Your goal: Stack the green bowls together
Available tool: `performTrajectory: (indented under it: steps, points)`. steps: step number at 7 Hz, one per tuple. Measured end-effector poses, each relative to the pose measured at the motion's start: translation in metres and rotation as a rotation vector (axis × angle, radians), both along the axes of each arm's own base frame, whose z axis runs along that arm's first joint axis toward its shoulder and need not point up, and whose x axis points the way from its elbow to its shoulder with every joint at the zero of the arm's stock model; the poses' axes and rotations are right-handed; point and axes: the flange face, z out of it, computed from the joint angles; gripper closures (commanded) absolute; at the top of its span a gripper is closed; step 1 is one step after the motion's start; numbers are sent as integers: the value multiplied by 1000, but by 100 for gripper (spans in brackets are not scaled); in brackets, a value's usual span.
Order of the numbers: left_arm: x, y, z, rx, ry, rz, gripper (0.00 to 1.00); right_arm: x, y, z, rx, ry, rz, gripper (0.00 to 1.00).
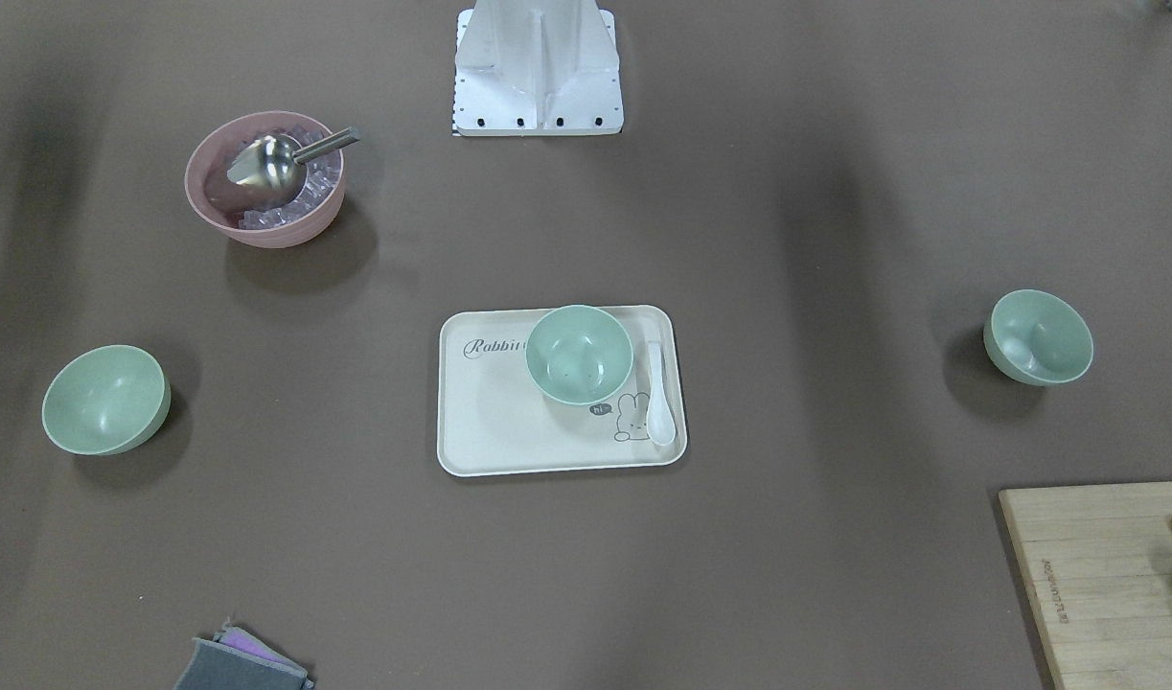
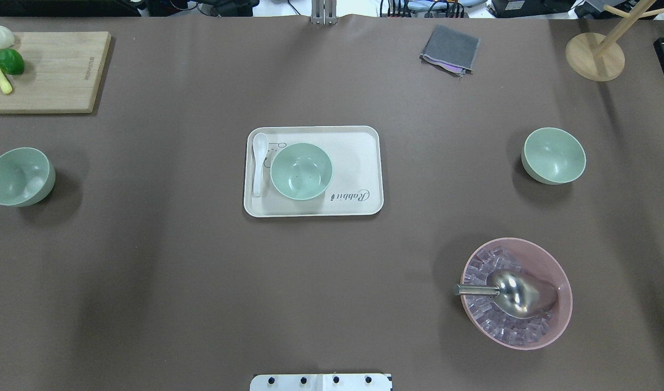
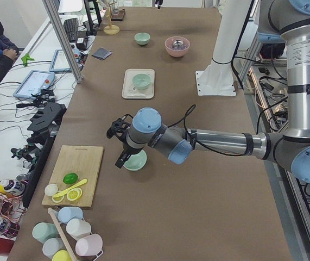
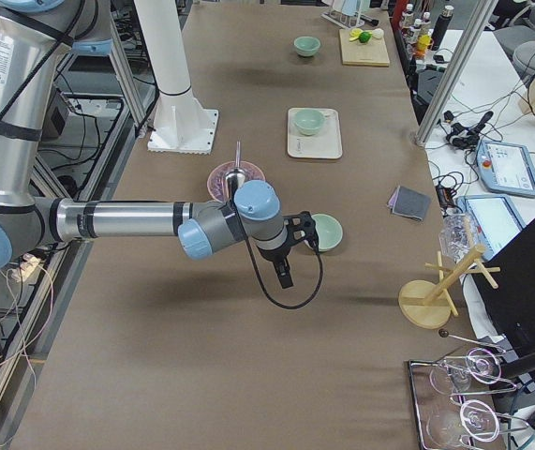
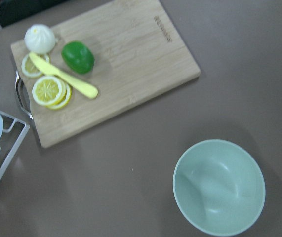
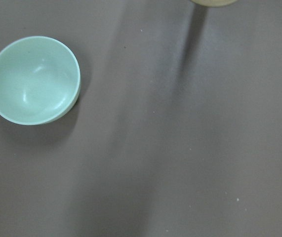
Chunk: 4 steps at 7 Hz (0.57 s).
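Observation:
Three pale green bowls stand apart on the brown table. One (image 2: 301,171) sits on the cream tray (image 2: 359,157) at the centre. One (image 2: 19,176) is at the far left and also shows in the left wrist view (image 5: 219,186). One (image 2: 554,155) is at the right and also shows in the right wrist view (image 6: 33,79). My left gripper (image 3: 121,159) hangs above the left bowl (image 3: 135,161). My right gripper (image 4: 283,272) hangs beside the right bowl (image 4: 325,232). Both grippers show only in the side views, and both are wide open.
A pink bowl (image 2: 516,293) with ice cubes and a metal scoop stands at the near right. A wooden cutting board (image 2: 49,70) with lime, lemon slices and a knife is at the far left. A white spoon (image 2: 258,163) lies on the tray. A grey cloth (image 2: 450,50) and a wooden rack base (image 2: 595,57) are at the far edge.

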Motion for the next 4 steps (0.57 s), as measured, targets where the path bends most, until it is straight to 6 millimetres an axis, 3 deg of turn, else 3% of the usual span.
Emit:
performTrajectory:
  steps: [2, 3, 4]
  points:
    - [5, -21, 11, -18, 20, -5, 2, -13, -10, -12, 25, -25, -10, 0]
    - [14, -19, 20, -37, 25, 7, 2, -26, -11, -12, -3, -31, -12, 0]
    - [37, -17, 31, -91, 36, 23, 1, -45, -11, -11, -62, -34, 6, 0]
